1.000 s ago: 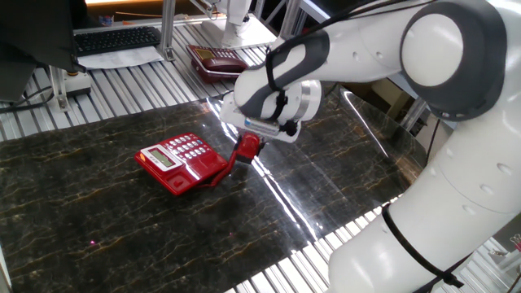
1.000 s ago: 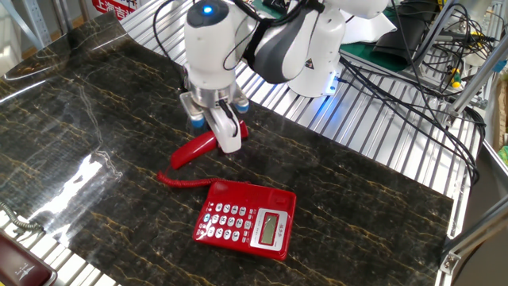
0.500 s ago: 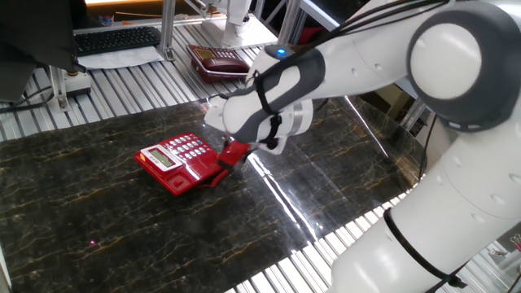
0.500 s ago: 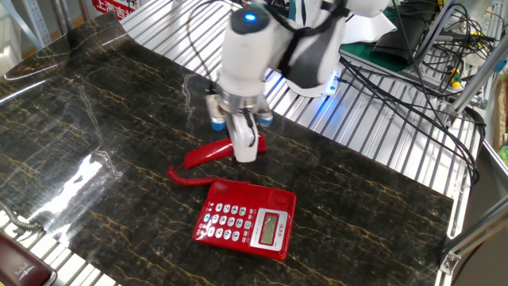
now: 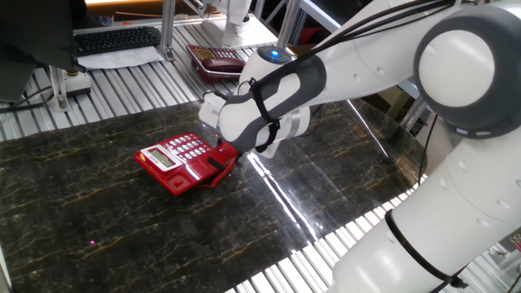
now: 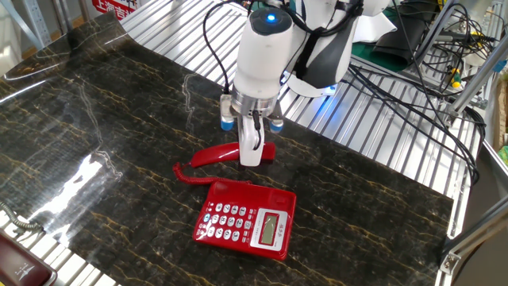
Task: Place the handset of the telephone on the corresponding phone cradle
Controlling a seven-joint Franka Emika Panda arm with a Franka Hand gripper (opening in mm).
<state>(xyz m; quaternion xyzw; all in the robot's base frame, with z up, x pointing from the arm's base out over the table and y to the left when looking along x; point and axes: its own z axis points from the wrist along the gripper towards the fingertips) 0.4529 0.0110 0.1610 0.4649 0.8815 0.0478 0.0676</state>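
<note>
The bright red telephone [image 6: 248, 219] lies flat on the dark marble table, keypad and grey display up; it also shows as the telephone [image 5: 176, 159]. Its phone cradle [image 6: 250, 191] runs along the base's far edge, nearest the arm. The red handset [image 6: 228, 153] hangs roughly level just above and beyond that edge, with my gripper [image 6: 249, 156] shut on it near one end. The coiled cord [image 6: 186, 174] trails from the handset down to the table. In the first fixed view the handset [image 5: 223, 158] sits right beside the phone, under the gripper [image 5: 230, 150].
A dark maroon phone [image 5: 215, 59] rests on the slatted metal surface behind the table; a corner of it [image 6: 22, 267] shows at the lower left. A keyboard [image 5: 116, 38] sits at the back. Cables [image 6: 413, 87] cross the slatted surface near the arm's base.
The gripper has carried the handset sideways toward the telephone over the last second. The handset now hangs close beside the cradle edge and more level than before.
</note>
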